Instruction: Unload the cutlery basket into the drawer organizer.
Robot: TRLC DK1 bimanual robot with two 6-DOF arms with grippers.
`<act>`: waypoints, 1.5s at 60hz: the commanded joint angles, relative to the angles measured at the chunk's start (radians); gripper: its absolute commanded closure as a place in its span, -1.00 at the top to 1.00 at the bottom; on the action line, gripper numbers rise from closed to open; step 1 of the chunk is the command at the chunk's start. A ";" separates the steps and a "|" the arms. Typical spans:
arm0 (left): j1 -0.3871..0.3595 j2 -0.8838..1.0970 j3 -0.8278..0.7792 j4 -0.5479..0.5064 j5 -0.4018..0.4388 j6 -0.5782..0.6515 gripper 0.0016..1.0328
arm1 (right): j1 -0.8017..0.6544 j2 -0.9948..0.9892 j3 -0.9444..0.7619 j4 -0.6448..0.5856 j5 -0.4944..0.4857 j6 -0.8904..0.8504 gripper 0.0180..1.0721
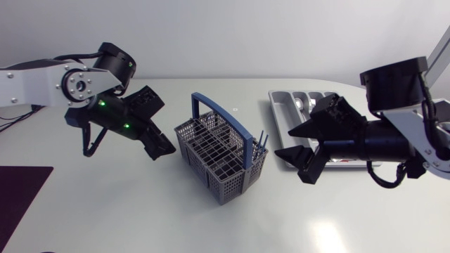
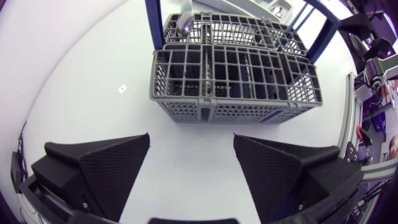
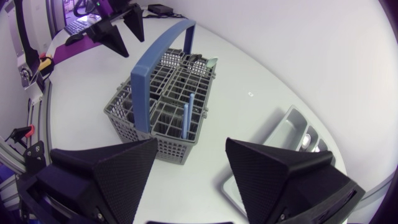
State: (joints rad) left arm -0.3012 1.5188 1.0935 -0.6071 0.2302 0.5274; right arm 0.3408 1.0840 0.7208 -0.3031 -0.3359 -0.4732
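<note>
Head view: cutlery basket [image 1: 221,158], grey w/ blue handle [image 1: 223,112], stands upright mid-table [image 1: 140,211], between the 2 arms. Drawer organizer [image 1: 275,105] lies on the R side, near basket but apart from it. Metal pieces sit in its compartments; can't tell what kind.

L gripper [image 2: 191,135]: fingers spread wide over bare table, hovering just short of basket's side wall, pointed at it.

R gripper [image 3: 191,140]: also spread wide, gripping nothing, above table by organizer's near corner, facing basket.

R wrist view: thin blue sticks [image 3: 185,118] upright in basket corner nearest R gripper.

L wrist view: shiny spoon-like piece [image 2: 185,22] in basket's far row.
</note>
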 commanded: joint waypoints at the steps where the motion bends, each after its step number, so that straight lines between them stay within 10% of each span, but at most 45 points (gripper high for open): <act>1: 0.004 -0.060 -0.058 0.000 0.006 0.029 0.90 | 0.003 0.014 -0.034 0.042 0.009 -0.024 0.36; 20: -0.027 -0.223 -0.147 0.004 0.026 0.026 0.90 | 0.083 0.123 -0.021 0.151 0.071 0.002 0.17; 47: -0.055 -0.295 -0.198 0.013 0.026 0.022 0.90 | 0.133 0.209 0.000 0.220 0.146 0.007 -0.78; 90: -0.053 -0.318 -0.213 0.024 0.027 0.026 0.90 | 0.118 0.017 0.140 -0.028 0.097 0.011 -0.89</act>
State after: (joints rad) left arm -0.3496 1.2201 0.9077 -0.5880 0.2527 0.5362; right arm 0.4648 1.1389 0.7979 -0.3012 -0.2314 -0.4717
